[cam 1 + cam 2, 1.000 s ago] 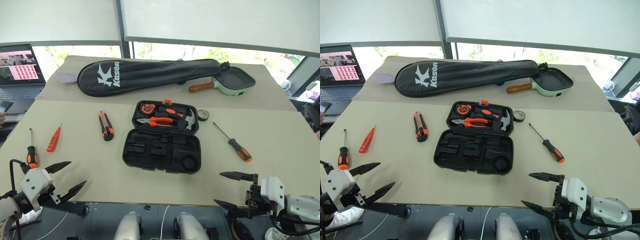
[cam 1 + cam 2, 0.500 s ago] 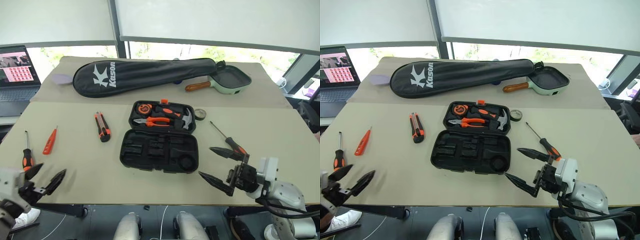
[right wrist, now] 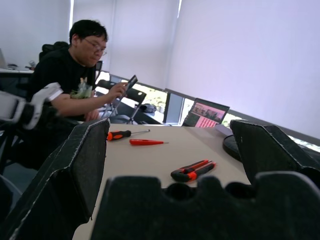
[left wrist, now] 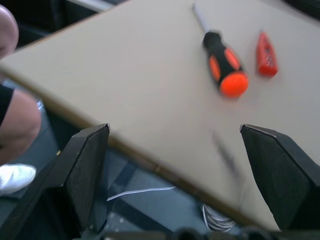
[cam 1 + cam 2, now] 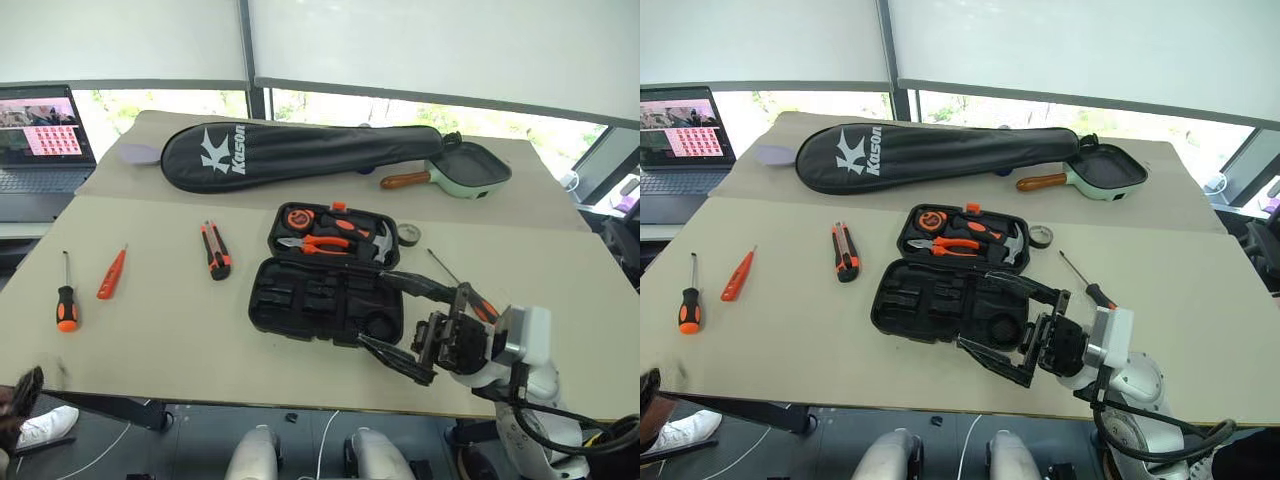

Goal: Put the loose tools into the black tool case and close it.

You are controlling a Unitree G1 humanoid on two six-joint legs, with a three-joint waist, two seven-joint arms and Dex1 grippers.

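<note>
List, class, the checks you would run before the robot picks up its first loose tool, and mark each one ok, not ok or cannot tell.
1. Black moulded plastic tool case lies open on the table: ok.
2. Near half's tool-shaped slots are free: ok.
3. Right gripper is open and holds nothing: ok.
4. Left gripper is open and holds nothing: ok.
5. Loose tools are gathered in: not ok; the orange-and-black screwdriver, slim orange tester pen, orange-black utility knife, small dark tape roll and second screwdriver lie on the table.
6. Second screwdriver is free to grasp: cannot tell; the right gripper partly covers it.
</note>
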